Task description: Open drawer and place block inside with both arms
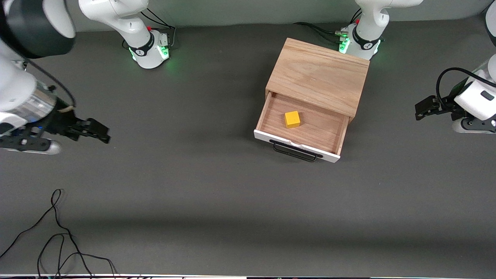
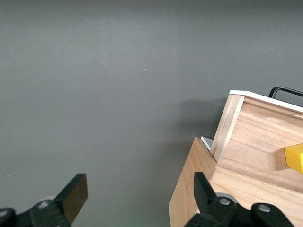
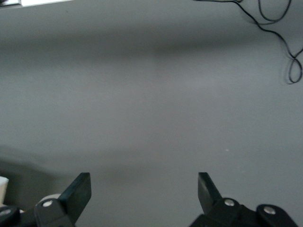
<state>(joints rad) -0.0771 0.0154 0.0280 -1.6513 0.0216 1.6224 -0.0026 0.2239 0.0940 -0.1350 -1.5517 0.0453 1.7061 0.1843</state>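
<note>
Both sets of jaws stand spread wide and hold nothing. Left gripper [image 1: 420,109] hangs over bare table at the left arm's end, well apart from the cabinet [image 1: 319,73]; its wrist view shows two dark fingers [image 2: 75,191] apart, with only grey mat between them and a corner of the wooden box beside one of them. Right gripper [image 1: 101,133] hangs over bare table at the right arm's end, likewise well clear; its wrist view shows parted fingers [image 3: 80,189] over empty mat. Drawer [image 1: 341,141] is pulled out toward the front camera, white front panel and black bar handle [image 1: 296,152] leading, tray floor exposed. Block [image 1: 292,119] sits flat on the drawer floor, roughly mid-tray, a little toward the right arm's side, touching none of the walls. Loose black cable [image 1: 58,232] lies on the table near the front camera at the right arm's end, out of the way. Judgement: the task as worded looks done, with the drawer open and the block inside, released. Left arm appears parked or waiting; right arm is moving. Nothing in the task asks for the drawer to be shut, so I see no step left.
</note>
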